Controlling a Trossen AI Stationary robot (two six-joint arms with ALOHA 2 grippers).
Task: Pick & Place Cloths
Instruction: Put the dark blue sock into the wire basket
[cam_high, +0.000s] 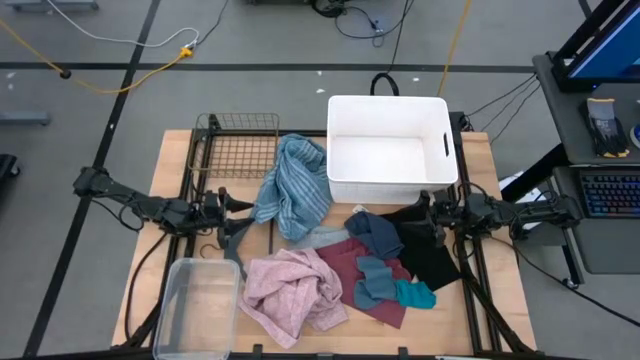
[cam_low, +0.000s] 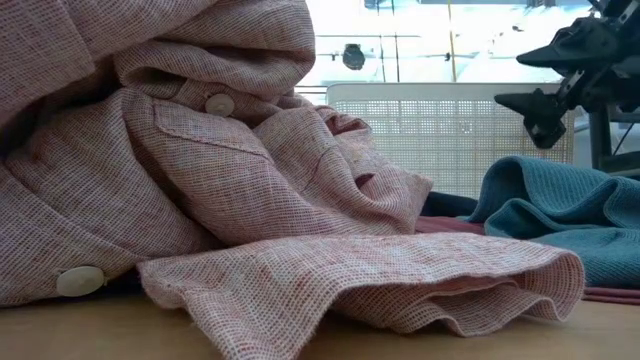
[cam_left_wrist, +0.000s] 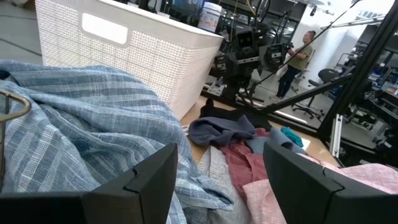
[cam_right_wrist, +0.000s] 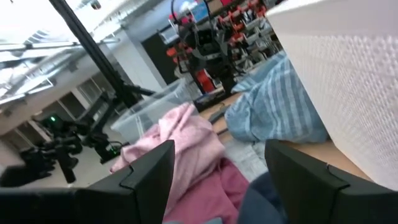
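Wooden counter (cam_high: 170, 160) carries heaped cloths before an empty white plastic basket (cam_high: 388, 148), their likely destination. Left hand (cam_high: 228, 203) and right hand (cam_high: 428, 208) flank the pile, both open, holding nothing

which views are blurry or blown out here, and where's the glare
Right wrist view: soft all over, the pink cloth and white bin smeared, ceiling area washed out. Low view: bright windows behind bleach the background; the pink cloth up close is sharp. Left wrist view: crisp on the blue-striped towel. High view: evenly lit, no glare.
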